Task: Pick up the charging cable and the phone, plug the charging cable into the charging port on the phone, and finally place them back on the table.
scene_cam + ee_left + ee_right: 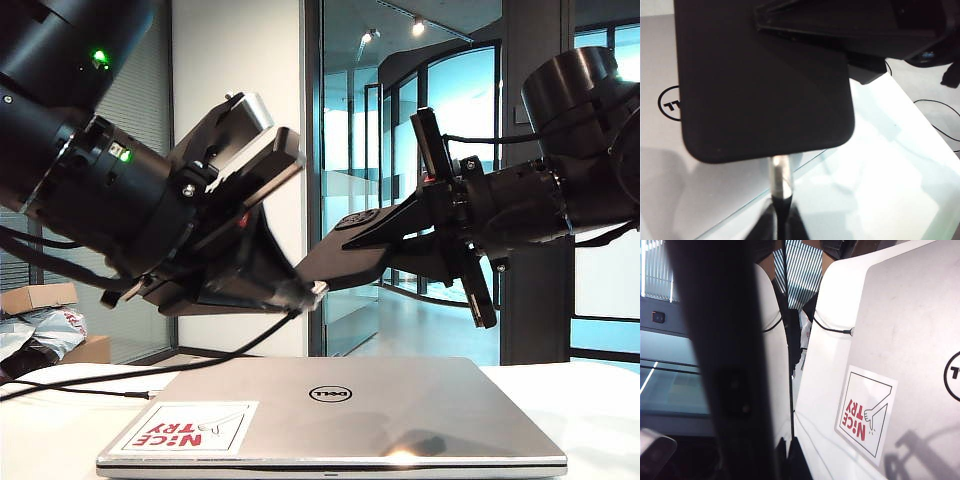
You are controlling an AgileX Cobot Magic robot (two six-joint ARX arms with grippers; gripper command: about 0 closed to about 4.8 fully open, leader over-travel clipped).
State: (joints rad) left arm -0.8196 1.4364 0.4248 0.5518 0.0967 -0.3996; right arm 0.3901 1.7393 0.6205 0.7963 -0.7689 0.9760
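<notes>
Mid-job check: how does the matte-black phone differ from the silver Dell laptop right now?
The flat matte-black phone is held in the air, tilted, by the right gripper; the silver Dell laptop lies closed and flat on the white table. The phone is dark and far smaller. The phone has the charging cable's silvery plug, in the left gripper, at its end edge. Both are slim slabs.

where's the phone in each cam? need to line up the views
Exterior view: the phone is mid-frame, held in the air above the Dell laptop by the right gripper.
Left wrist view: phone fills the upper left; the charging cable plug meets its end edge.
Right wrist view: phone, a dark edge-on band on the left.
Shared landmark: the laptop.
</notes>
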